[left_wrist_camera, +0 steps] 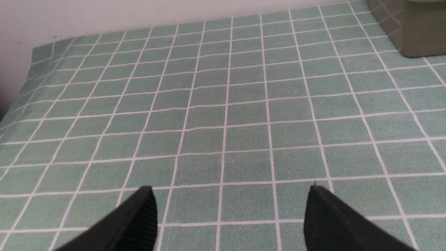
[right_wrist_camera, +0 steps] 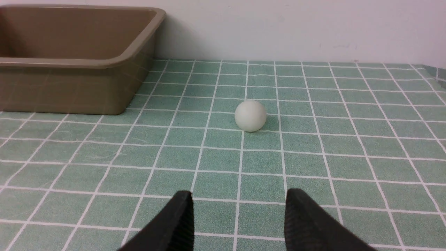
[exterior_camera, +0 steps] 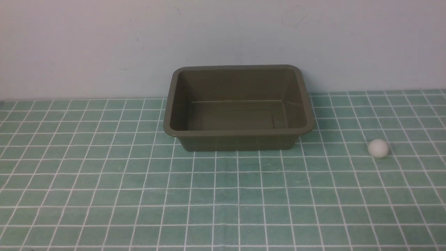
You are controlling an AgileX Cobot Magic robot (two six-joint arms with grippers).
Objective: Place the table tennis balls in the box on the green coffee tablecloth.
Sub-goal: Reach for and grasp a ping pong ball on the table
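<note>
A small white ball (exterior_camera: 378, 148) lies on the green checked tablecloth (exterior_camera: 104, 195), to the right of the olive-brown box (exterior_camera: 238, 131), which stands empty near the back wall. Neither arm shows in the front view. In the right wrist view my right gripper (right_wrist_camera: 239, 198) is open and empty, low over the cloth, with the ball (right_wrist_camera: 250, 115) a few squares ahead of it and the box (right_wrist_camera: 69, 62) off to one side. In the left wrist view my left gripper (left_wrist_camera: 231, 190) is open and empty over bare cloth; a corner of the box (left_wrist_camera: 418, 31) shows at the frame's edge.
A plain pale wall (exterior_camera: 104, 45) runs right behind the box. The cloth's edge (left_wrist_camera: 31, 55) shows by the wall in the left wrist view, and its other edge (right_wrist_camera: 437, 73) shows in the right wrist view.
</note>
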